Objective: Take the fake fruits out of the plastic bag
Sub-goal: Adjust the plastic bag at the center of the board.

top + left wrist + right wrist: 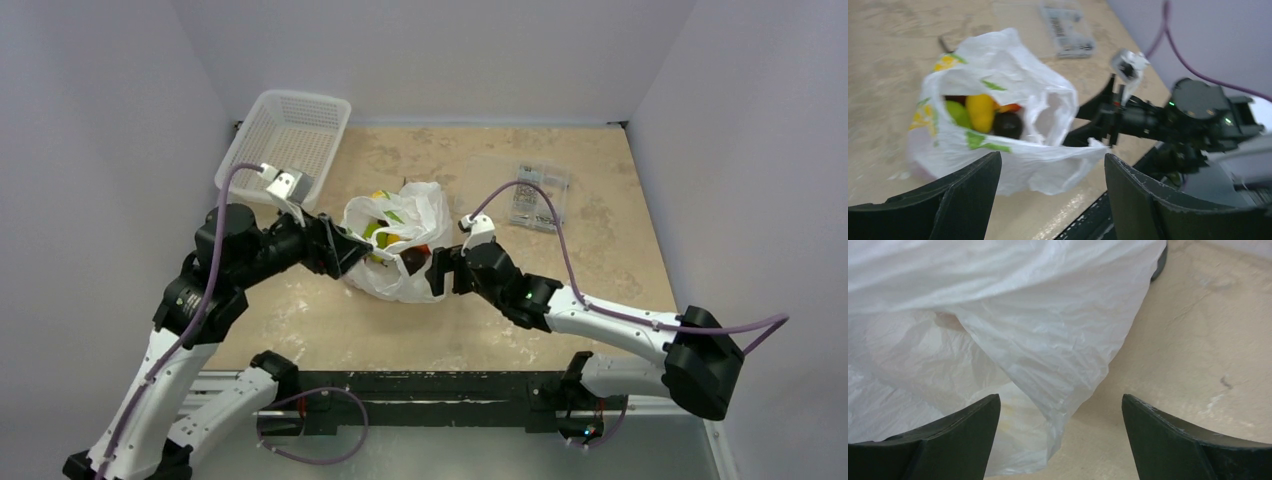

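Beige marbled table (500, 330), pale lilac walls (420, 50) on three sides. Top view, mid-frame: bag (420, 205) lies on table, mouth gaping, between left gripper (345, 252) and right gripper (435, 270). Both jaws spread wide, clamping nothing. Farther: box (535, 195) upper right, basket (290, 130) upper left. Left wrist view and top view look into bag: fruits (983, 112) inside, yellow, green, dark, red. Right wrist view: white film, bare table.
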Controlling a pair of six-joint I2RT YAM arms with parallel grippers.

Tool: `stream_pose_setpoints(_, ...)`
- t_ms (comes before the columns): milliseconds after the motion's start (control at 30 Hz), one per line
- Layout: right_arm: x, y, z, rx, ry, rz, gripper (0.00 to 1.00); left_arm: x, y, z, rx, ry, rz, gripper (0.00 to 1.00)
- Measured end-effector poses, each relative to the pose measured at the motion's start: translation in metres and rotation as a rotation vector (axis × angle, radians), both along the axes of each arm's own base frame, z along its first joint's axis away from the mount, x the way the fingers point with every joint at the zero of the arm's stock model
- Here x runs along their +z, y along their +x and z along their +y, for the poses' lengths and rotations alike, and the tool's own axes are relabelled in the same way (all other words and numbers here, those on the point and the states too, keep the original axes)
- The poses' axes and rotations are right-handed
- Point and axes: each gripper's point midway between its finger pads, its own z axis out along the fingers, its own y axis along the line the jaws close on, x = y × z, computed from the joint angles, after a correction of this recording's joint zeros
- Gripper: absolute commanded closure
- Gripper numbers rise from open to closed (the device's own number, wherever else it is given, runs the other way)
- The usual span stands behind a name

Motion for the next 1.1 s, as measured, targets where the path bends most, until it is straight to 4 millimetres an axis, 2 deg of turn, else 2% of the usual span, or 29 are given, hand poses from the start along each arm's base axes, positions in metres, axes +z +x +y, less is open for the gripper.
stream_pose_setpoints(67, 0.012, 0.009, -0.003, -0.012, -0.051, -0.042, 0.01, 0.010, -0.020, -0.027, -0.141, -0.031, -0.037, 0.25)
stream_pose_setpoints(133, 0.023, 0.019, -0.002, -0.019, -0.093, -0.077, 0.01, 0.012, -0.032, -0.047, -0.233, -0.038, -0.047, 0.26)
stream_pose_setpoints(267, 0.041, 0.039, 0.008, -0.018, -0.162, -0.146, 0.01, -0.002, -0.036, -0.083, -0.345, -0.012, -0.017, 0.27)
stream_pose_setpoints(333, 0.047, 0.051, 0.012, -0.026, -0.185, -0.171, 0.01, -0.015, -0.034, -0.100, -0.376, 0.015, 0.012, 0.36)
stream_pose_setpoints(367, 0.050, 0.058, 0.014, -0.034, -0.184, -0.177, 0.03, -0.027, -0.030, -0.108, -0.375, 0.038, 0.035, 0.43)
stream_pose_setpoints(400, 0.051, 0.066, 0.015, -0.049, -0.180, -0.176, 0.11, -0.043, -0.025, -0.114, -0.353, 0.068, 0.064, 0.45)
stream_pose_setpoints(467, 0.052, 0.085, 0.012, -0.103, -0.158, -0.158, 0.36, -0.079, -0.012, -0.113, -0.264, 0.136, 0.136, 0.44)
stream_pose_setpoints(533, 0.049, 0.108, 0.004, -0.169, -0.114, -0.126, 0.54, -0.126, 0.002, -0.096, -0.106, 0.204, 0.213, 0.46)
stream_pose_setpoints(633, 0.036, 0.128, -0.011, -0.265, -0.065, -0.073, 0.62, -0.188, 0.005, -0.056, 0.099, 0.290, 0.296, 0.47)
stream_pose_setpoints(667, 0.030, 0.132, -0.013, -0.288, -0.054, -0.055, 0.62, -0.207, 0.003, -0.041, 0.165, 0.316, 0.325, 0.46)
stream_pose_setpoints(733, 0.021, 0.133, -0.012, -0.310, -0.039, -0.023, 0.58, -0.232, -0.002, -0.016, 0.273, 0.343, 0.361, 0.46)
stream_pose_setpoints(833, 0.013, 0.130, -0.006, -0.300, -0.027, 0.006, 0.43, -0.243, -0.007, 0.000, 0.353, 0.308, 0.372, 0.45)
stream_pose_setpoints(933, 0.013, 0.125, 0.003, -0.254, -0.015, 0.016, 0.18, -0.244, -0.010, 0.003, 0.374, 0.263, 0.376, 0.42)
stream_pose_setpoints(1000, 0.013, 0.118, 0.011, -0.210, -0.010, 0.026, 0.03, -0.243, -0.012, -0.003, 0.350, 0.243, 0.388, 0.40)
stream_pose_setpoints(1100, 0.016, 0.101, 0.021, -0.152, -0.003, 0.033, 0.01, -0.244, -0.019, -0.019, 0.268, 0.217, 0.422, 0.39)
